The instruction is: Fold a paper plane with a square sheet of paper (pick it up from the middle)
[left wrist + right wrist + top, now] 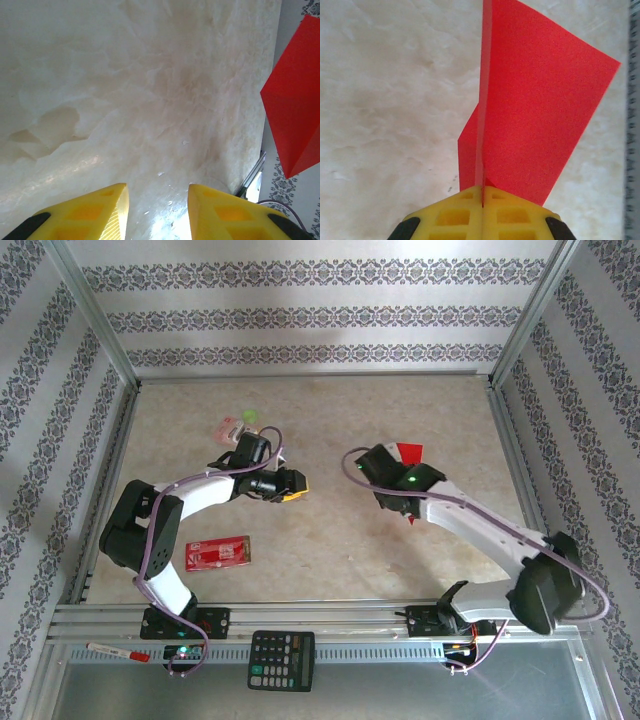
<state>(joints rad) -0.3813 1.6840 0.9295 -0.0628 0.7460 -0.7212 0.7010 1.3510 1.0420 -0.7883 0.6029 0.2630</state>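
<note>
**Matt red paper over a glossy marbled surface**

Here's the sheet of paper (535, 115), pinched in the right end effector (482, 192): thin, matt, bright red, with a fine grain on its face and one sharp crease seen edge-on. The fingers gripping it are yellow moulded plastic with a dull finish and black corners. It's the same yellow plastic on the left end effector (157, 195). Below, the surface (150, 75) looks like a cream marble-print covering, smooth and glossy, catching white glare, with wrinkles and a raised bubble. Near its near left corner lies a red packet (218, 553) with a slight sheen. Along the near edge run brushed metal rails (330, 618), and there's a black plastic calculator (281, 660).
</note>
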